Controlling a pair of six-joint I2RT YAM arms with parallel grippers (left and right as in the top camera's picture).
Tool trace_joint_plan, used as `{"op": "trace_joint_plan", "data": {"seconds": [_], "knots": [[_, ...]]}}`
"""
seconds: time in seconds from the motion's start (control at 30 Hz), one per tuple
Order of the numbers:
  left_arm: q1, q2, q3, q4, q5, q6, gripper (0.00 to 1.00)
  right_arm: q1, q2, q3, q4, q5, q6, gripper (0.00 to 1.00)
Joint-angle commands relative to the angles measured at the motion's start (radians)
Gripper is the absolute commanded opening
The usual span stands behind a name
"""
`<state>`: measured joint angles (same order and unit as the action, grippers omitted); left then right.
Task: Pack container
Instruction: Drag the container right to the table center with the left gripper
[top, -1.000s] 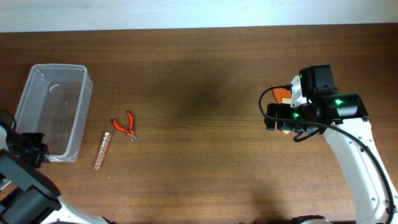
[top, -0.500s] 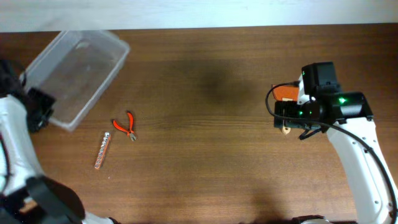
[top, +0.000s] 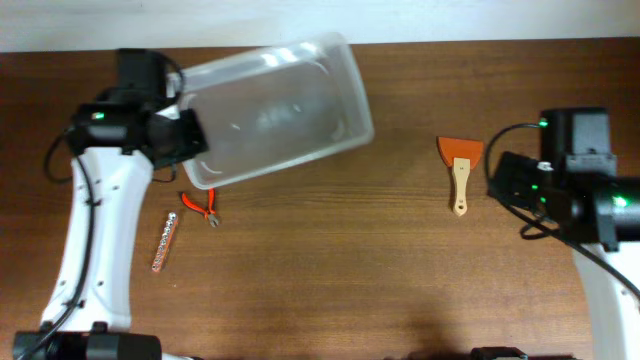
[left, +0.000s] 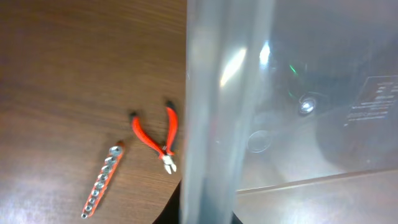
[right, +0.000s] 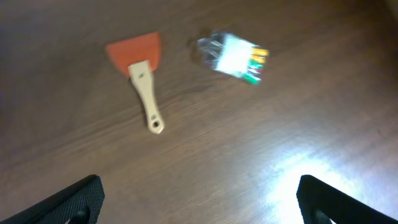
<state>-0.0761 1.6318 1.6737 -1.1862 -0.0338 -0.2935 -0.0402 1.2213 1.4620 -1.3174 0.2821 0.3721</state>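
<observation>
Dark wooden table (top: 330, 260) carries everything but the container. Nearest the arms' bases lies a socket rail (top: 165, 241), and just past it are orange-handled pliers (top: 203, 205). On the right, the right gripper (right: 199, 190) hangs over bare wood with its fingers spread wide, holding nothing. Beyond it rest an orange scraper (right: 140, 68) and a clear packet (right: 233, 56) (contents blurred). Farther back on the left, the left gripper (top: 188, 138) is clamped on the short-end rim of the container (top: 285, 100). The bin stretches away to that gripper's right, angled, near the far edge.
</observation>
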Motion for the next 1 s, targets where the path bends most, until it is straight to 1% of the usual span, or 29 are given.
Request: {"op": "trace_joint_plan", "data": {"seconds": [0.0,0.1,0.3,0.53,0.77,0.97], "knots": [[-0.043,0.044,0.010,0.000,0.001,0.087,0.02,-0.050,-0.047,0.021,-0.010,0.041,0.051,0.99],[-0.073,0.096,0.010,0.001,0.001,0.087,0.02,-0.080,-0.064,0.021,-0.030,0.040,0.048,0.99],[-0.113,0.208,0.010,0.005,0.001,0.087,0.02,-0.079,-0.064,0.021,-0.037,-0.024,-0.001,0.99],[-0.159,0.320,0.010,-0.005,0.001,0.086,0.02,-0.079,-0.064,0.021,-0.037,-0.024,-0.016,0.99],[-0.206,0.389,0.009,-0.019,0.002,0.085,0.02,-0.079,-0.064,0.021,-0.037,-0.024,-0.021,0.99],[-0.225,0.437,0.003,-0.065,0.001,0.081,0.02,-0.079,-0.063,0.021,-0.037,-0.024,-0.024,0.99]]}}
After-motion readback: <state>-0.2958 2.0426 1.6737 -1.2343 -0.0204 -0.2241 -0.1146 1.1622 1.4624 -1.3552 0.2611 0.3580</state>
